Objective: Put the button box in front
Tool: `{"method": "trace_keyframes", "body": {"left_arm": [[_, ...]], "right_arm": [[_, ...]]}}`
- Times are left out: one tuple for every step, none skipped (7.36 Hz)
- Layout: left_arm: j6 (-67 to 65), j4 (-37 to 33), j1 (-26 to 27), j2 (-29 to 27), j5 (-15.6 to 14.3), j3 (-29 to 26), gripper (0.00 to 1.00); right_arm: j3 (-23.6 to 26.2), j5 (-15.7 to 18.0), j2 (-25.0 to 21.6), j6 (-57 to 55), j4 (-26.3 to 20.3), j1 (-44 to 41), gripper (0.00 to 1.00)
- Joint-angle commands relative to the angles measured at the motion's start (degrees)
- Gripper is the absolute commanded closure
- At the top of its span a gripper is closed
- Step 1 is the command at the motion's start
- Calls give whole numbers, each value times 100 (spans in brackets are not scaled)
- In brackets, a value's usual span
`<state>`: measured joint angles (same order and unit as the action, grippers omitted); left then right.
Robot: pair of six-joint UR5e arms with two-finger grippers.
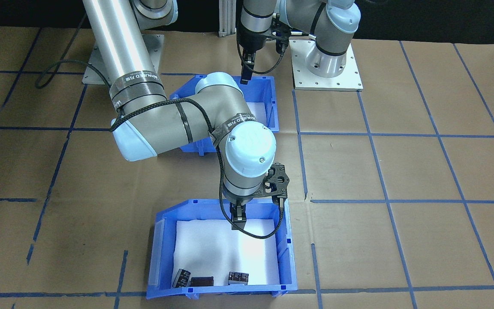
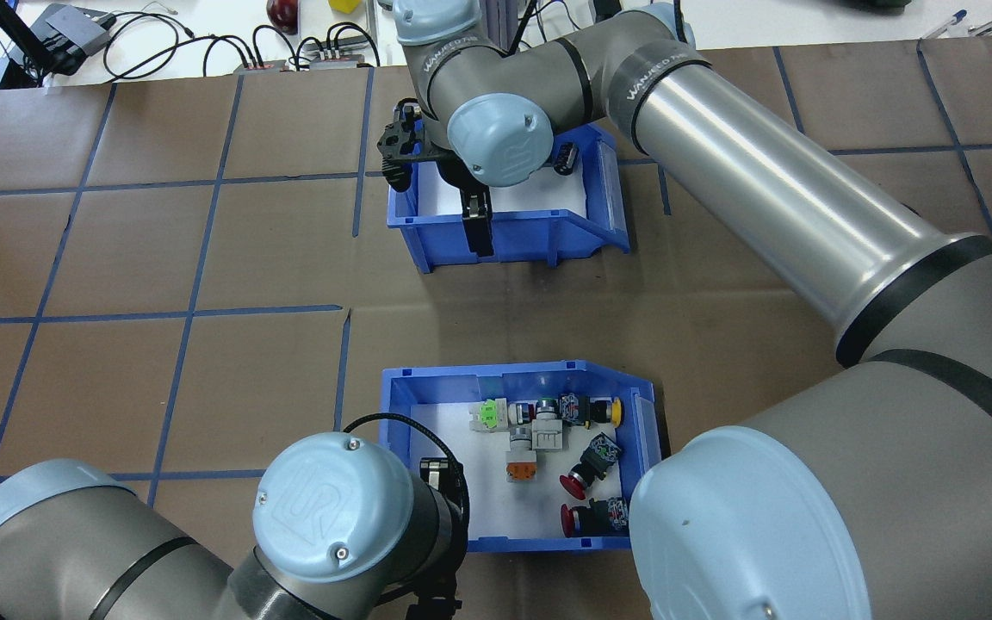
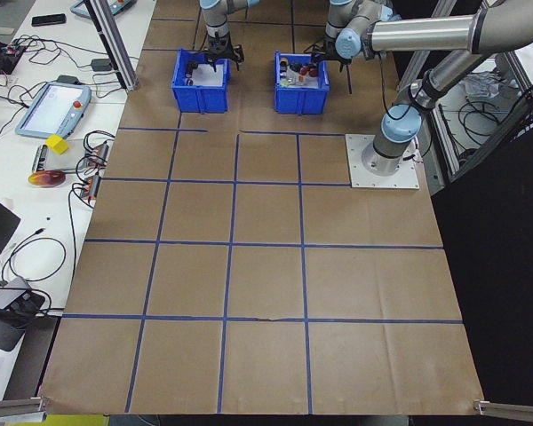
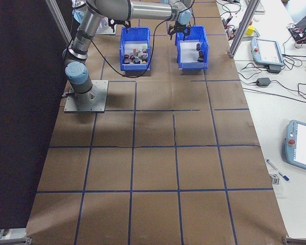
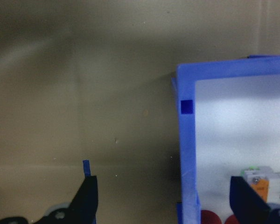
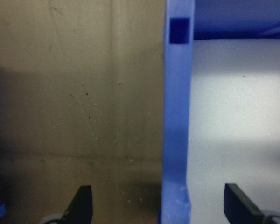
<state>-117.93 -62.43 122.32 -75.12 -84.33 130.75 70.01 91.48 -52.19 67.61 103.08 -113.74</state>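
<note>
Brown paper-covered table (image 2: 203,258), blue tape grid (image 2: 195,297)

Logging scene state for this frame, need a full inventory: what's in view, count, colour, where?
button box: 1, blue, white lining, table centre, nearer the robot base.
push-buttons: several, red, orange, green, yellow caps, inside the button box.
second bin: 1, blue, white lining, table centre, farther from the robot base.
black blocks: 3, dark, along the second bin's far edge.
table: 1, brown cover with blue tape grid.
tablets, cables: on the white bench beyond the table.
left gripper: open, straddling the button box wall.
right gripper: open, straddling the second bin's wall.
</note>
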Motion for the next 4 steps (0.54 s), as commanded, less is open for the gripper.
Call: {"method": "trace_keyframes", "body": {"left_arm": [[-315, 617, 316, -484, -48, 3, 1], [-379, 600, 371, -573, -57, 29, 2], [-397, 609, 389, -757, -74, 116, 5], [-406, 644, 406, -811, -92, 222, 11]], "right_arm": [[109, 62, -19, 24, 212, 10, 54], [100, 54, -54, -28, 212, -7, 71], [91, 54, -72, -29, 221, -16, 85], [48, 71, -107, -37, 221, -16, 90]]}}
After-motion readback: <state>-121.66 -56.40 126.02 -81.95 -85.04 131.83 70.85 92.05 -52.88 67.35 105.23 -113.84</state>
